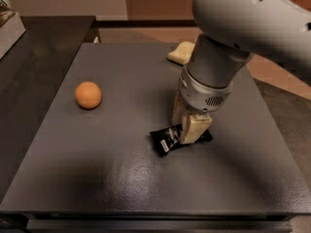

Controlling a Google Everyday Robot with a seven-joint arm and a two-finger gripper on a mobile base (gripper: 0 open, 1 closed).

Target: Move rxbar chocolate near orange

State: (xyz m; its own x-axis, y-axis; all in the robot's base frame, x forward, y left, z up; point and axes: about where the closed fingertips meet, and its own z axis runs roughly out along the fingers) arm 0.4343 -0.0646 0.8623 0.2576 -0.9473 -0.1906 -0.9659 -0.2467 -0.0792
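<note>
The rxbar chocolate (167, 139) is a flat black wrapper with white text, held just above the dark grey table (97, 169) right of centre. My gripper (188, 125) points straight down over the bar's right half, its pale fingers (195, 128) straddling the wrapper just above table level, with the big white arm above. The orange (88, 94) sits alone on the left of the table, well apart from the bar and the gripper.
A pale yellow sponge-like block (181, 52) lies at the far edge of the table, partly behind my arm. A darker counter (34, 47) adjoins the table on the left, with a light box at its far left corner.
</note>
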